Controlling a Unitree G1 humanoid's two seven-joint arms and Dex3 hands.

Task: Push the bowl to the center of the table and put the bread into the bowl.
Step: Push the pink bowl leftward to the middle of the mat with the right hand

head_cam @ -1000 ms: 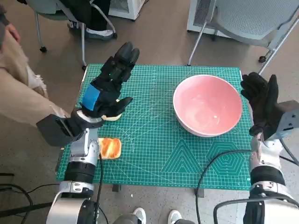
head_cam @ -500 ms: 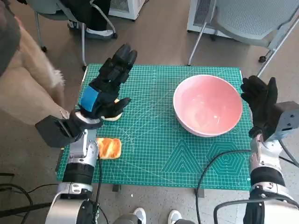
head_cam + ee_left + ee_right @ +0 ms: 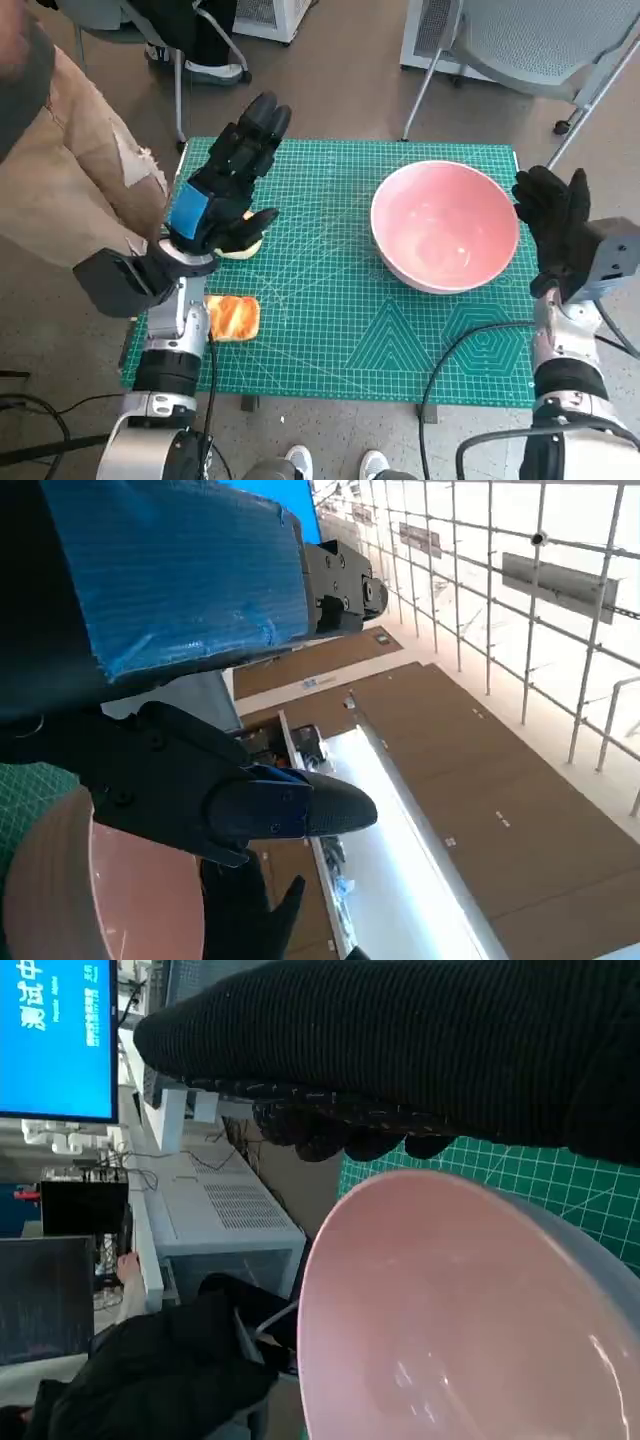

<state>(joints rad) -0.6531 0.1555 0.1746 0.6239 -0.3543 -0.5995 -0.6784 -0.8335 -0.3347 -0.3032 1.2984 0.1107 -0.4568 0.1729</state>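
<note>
My right hand (image 3: 553, 225) hangs open just beside the bowl (image 3: 445, 225), which lies inboard of it toward the counter's (image 3: 330, 330) middle. My left hand (image 3: 228, 180) is open too; the bread (image 3: 235, 316) sits below its wrist.

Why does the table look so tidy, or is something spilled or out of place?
Nothing is spilled or damaged. The pink bowl sits upright but off toward the right, and the bread lies near the mat's left front edge.
</note>
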